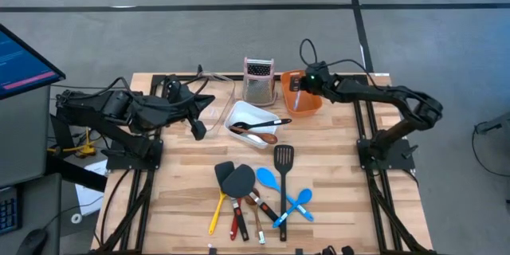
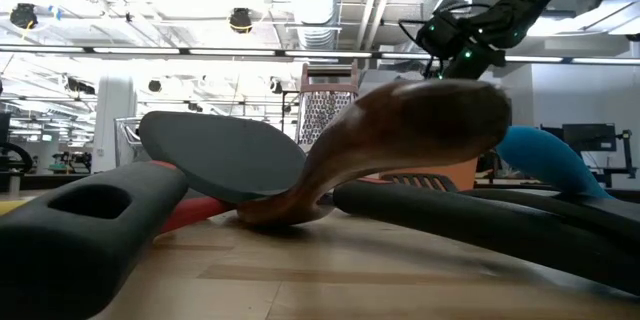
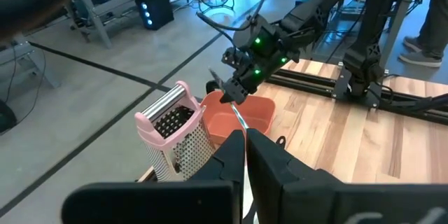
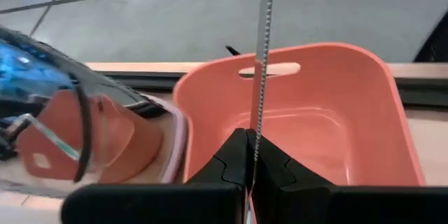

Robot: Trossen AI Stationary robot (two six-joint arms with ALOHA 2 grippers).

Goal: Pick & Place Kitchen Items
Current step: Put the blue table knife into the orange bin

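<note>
High view shows the right gripper [image 1: 298, 84] hanging over the orange tub [image 1: 302, 93] at the back of the desk [image 1: 335, 199], its fingers pressed together on a thin metal blade [image 4: 264, 56]. From the right wrist view the blade stands upright between the fingers with the tub's open inside right below, so I judge it is held there to be lowered or dropped into that tub; what kind of tool it is I cannot tell. The left wrist view agrees: the same thin piece hangs from that gripper just above the tub rim, beside the grater [image 3: 172, 131] with the pink top.

Left gripper [image 1: 197, 130] waits near the desk's left back part, fingers pressed together and holding nothing, well clear of the other arm's path.

A white tub [image 1: 250, 119] in the middle already holds a black-handled tool and a brown wooden spoon [image 1: 267, 138], which looks like sorting by kind. Still waiting at the front edge are the black spatulas [image 1: 237, 180], a slotted turner [image 1: 283, 158], two blue spoons [image 1: 296, 202] and the yellow-handled tool [image 1: 216, 213], laid fanned out with handles toward the front, easy to take one at a time. Most of the job seems left to do.
</note>
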